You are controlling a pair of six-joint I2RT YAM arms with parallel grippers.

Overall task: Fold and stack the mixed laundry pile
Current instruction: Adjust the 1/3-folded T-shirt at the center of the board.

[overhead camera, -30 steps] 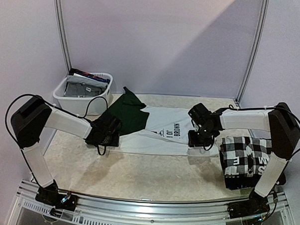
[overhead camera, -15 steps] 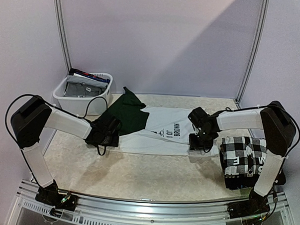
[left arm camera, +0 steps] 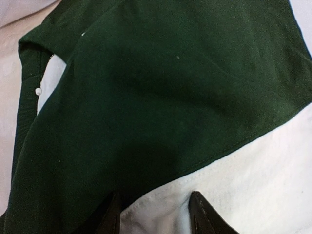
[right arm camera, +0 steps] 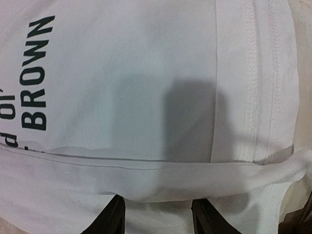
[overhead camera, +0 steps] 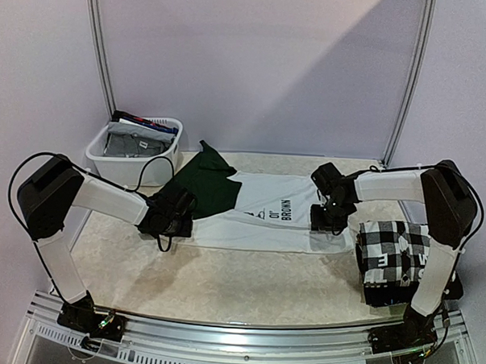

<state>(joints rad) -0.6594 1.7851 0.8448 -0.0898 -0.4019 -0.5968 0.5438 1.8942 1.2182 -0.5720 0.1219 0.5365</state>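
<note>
The left gripper point(left arm camera: 156, 214) is sitting with its fingers about half open. The white shirt point(left arm camera: 253, 185) is lying in the gap between them, just beside the edge of the shirt's dark green part point(left arm camera: 161, 87). The right gripper point(right arm camera: 158, 214) is also standing about half open. Its tips are resting at a long fold near the hem of the same shirt, next to the word BROWN point(right arm camera: 36, 73).

The shirt is lying spread out across the middle of the table point(overhead camera: 222, 282), between the two arms. A folded checkered shirt point(overhead camera: 394, 241) is sitting on the right side, near the right gripper. More clothes are waiting in the white basket point(overhead camera: 130, 174) at the back left.

Since a second ago, the right gripper has been sliding a little toward the back and the right. The left gripper is staying where it was.
</note>
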